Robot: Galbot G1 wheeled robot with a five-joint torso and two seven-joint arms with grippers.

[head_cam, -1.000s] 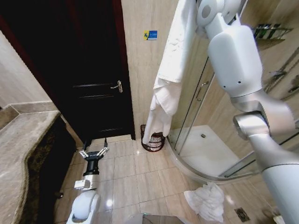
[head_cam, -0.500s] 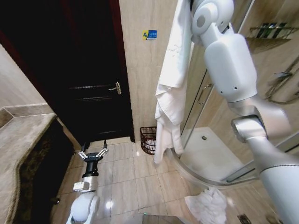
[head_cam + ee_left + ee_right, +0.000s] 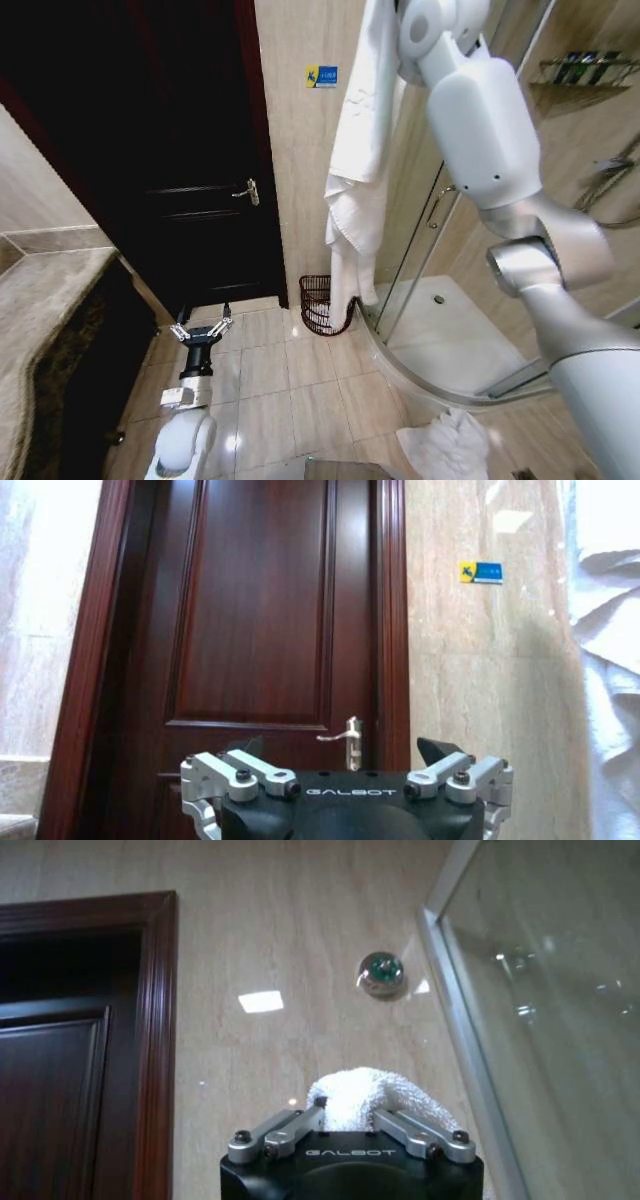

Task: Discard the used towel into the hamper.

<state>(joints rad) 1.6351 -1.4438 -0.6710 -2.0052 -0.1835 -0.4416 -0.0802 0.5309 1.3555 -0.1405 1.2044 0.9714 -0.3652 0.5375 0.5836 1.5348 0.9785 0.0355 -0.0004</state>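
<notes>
Nearest the robot, a second crumpled white cloth (image 3: 440, 443) lies bunched on the glossy beige floor tiles (image 3: 300, 400), cut off by the picture's lower edge. The left arm hangs low over the tiles, its left gripper (image 3: 202, 328) spread wide with nothing between the metal-and-black fingers; in the left wrist view the left gripper (image 3: 345, 754) faces a dark panelled wooden door (image 3: 270, 630) with a metal lever handle (image 3: 345, 739). The bulky white right arm rises along the right side, its wrist and hand running out of the head view's top. In the right wrist view the right gripper (image 3: 345, 1114) pinches a lump of fluffy white terry towel (image 3: 360, 1099) between narrowed fingers, before a polished marble wall. From there the towel (image 3: 360, 150) hangs down in long soft folds, its lower end draping in front of the hamper (image 3: 318, 303), a small round dark ribbed basket standing on the floor against the wall between the door and the curved glass shower enclosure (image 3: 440, 330). The towel hides the hamper's right side, so whether its tail dips inside the rim is unclear.
</notes>
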